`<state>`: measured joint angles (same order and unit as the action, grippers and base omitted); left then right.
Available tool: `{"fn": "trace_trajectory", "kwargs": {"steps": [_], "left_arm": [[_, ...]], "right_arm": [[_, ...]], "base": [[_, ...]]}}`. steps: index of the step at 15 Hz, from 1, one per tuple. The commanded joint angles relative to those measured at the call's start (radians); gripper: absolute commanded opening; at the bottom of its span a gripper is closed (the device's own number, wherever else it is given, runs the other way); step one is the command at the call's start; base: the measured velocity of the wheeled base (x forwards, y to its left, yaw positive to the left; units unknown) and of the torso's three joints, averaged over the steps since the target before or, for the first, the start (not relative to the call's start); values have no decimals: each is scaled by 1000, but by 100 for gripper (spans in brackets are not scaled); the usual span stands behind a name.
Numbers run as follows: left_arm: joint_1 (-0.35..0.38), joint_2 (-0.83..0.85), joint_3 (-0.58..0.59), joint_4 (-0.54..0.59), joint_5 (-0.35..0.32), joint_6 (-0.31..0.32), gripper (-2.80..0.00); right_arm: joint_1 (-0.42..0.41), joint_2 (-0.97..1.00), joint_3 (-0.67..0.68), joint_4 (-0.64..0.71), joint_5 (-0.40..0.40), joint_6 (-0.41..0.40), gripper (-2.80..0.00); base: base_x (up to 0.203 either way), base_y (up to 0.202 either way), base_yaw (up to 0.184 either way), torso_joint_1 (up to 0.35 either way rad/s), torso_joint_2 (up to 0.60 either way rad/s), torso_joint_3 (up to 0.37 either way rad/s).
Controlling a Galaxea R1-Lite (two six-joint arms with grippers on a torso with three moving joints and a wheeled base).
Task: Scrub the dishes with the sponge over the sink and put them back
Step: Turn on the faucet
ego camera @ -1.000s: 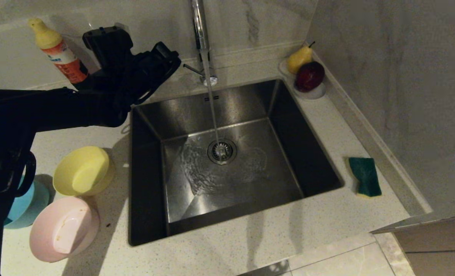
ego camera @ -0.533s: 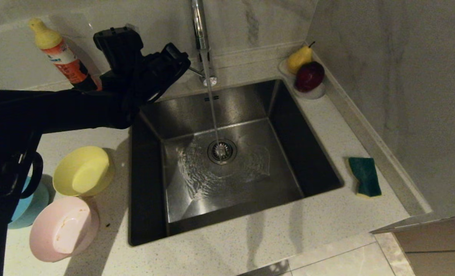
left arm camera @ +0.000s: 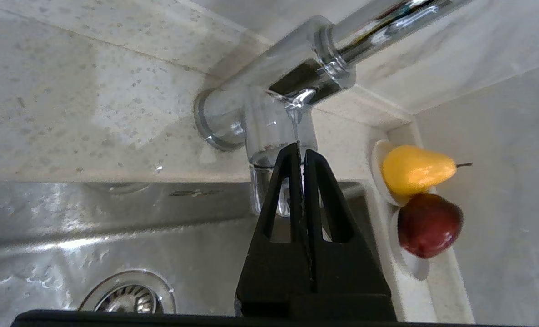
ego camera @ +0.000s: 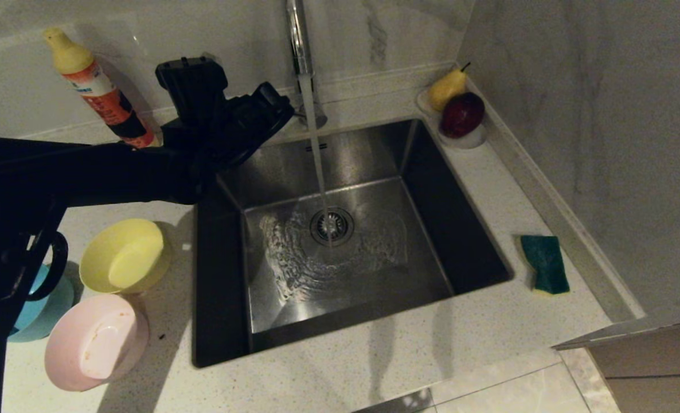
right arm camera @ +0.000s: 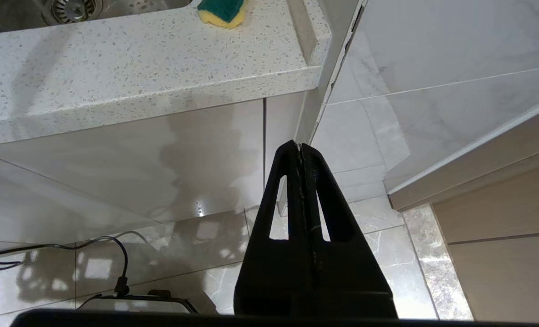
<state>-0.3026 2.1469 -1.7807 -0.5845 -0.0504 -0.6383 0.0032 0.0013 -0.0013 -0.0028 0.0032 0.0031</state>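
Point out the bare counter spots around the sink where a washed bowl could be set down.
Free: the front counter strip below the sink, and the right strip between the fruit dish and the sponge. Crowded: the left side, with the yellow bowl, pink bowl, blue bowl and the left arm above.

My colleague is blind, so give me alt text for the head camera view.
The left gripper, shut and empty, hovers by the running tap at the back of the steel sink. Yellow bowl, pink bowl and blue bowl sit left of it; the sponge lies on the right.
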Motion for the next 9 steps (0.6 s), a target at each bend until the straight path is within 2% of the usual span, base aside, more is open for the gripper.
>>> {"fn": "trace_trajectory", "kwargs": {"steps": [1,5,9], "left_arm": [[-3,-18,29,-6,6,-3,-280],[22,-14,-94,14,57,-1,-280],[73,-101,-101,29,68,5,-280]], "right_arm": [[0,0,0,0,1,0,-280],[0,0,1,0,0,0,-280],[1,0,0,0,0,0,-280]], "base": [[0,0,0,0,0,0],[0,0,0,0,0,0],[0,0,0,0,0,0]]}}
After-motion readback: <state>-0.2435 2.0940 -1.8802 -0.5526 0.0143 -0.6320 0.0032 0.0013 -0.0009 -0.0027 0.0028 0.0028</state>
